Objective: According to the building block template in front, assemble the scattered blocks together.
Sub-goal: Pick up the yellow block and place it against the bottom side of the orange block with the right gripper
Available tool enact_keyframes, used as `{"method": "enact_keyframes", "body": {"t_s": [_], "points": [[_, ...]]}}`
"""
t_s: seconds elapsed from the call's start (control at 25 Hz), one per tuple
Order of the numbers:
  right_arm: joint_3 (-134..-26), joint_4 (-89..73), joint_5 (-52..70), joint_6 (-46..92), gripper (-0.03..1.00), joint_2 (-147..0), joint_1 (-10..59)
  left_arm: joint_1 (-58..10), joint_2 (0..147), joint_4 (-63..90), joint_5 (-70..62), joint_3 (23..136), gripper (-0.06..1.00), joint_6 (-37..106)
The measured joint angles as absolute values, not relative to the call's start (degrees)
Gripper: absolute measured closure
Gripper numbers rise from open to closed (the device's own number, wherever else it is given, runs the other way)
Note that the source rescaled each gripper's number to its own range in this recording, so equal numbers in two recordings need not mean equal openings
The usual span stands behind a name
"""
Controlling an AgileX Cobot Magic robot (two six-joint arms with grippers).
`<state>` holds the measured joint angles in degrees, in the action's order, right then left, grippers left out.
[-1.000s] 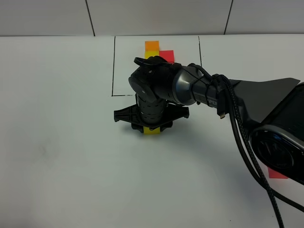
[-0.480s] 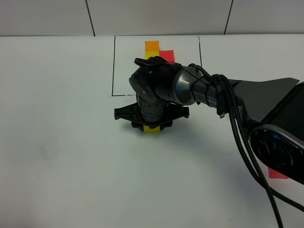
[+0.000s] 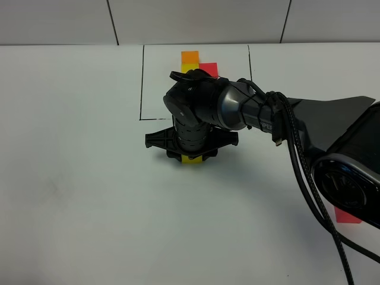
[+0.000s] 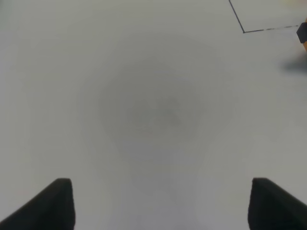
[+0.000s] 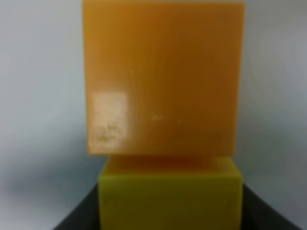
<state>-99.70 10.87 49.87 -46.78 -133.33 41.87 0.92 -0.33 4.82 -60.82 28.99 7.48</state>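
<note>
the right gripper (image 3: 190, 154) reached across the middle of the bench (image 3: 71, 178) and pointed straight down, just below the lower edge of the black outline (image 3: 142, 83). compared with a second before, it had crept a little to the right and toward the outline. the yellow cube (image 3: 190, 160) under it had gone along, with less of it peeking out now. its jaws were together, and from the wrist camera the yellow cube sat right at their tips, dark edges showing on either side of it. the orange cube (image 5: 163, 79) lay flush against the yellow one's far face, the two touching. from above, the arm hid the orange cube.

the template (image 3: 197, 64) sat where it had been, at the far edge inside the outline: orange on top, yellow below, red to the right. the red cube (image 3: 346, 217) had not budged, well apart by the right arm's base and partly hidden by it.

the left gripper (image 4: 160, 206) hung over bare bench, its two tips wide apart with nothing between them.
</note>
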Motion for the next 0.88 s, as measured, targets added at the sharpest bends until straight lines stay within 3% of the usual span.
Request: {"method": "enact_keyframes", "body": {"t_s": [0.88], "points": [[-99.7,10.5,49.4,-46.1,0.96,-133.4,41.8,0.9,-0.3,4.8,-60.8,29.0,0.23,7.5]]}}
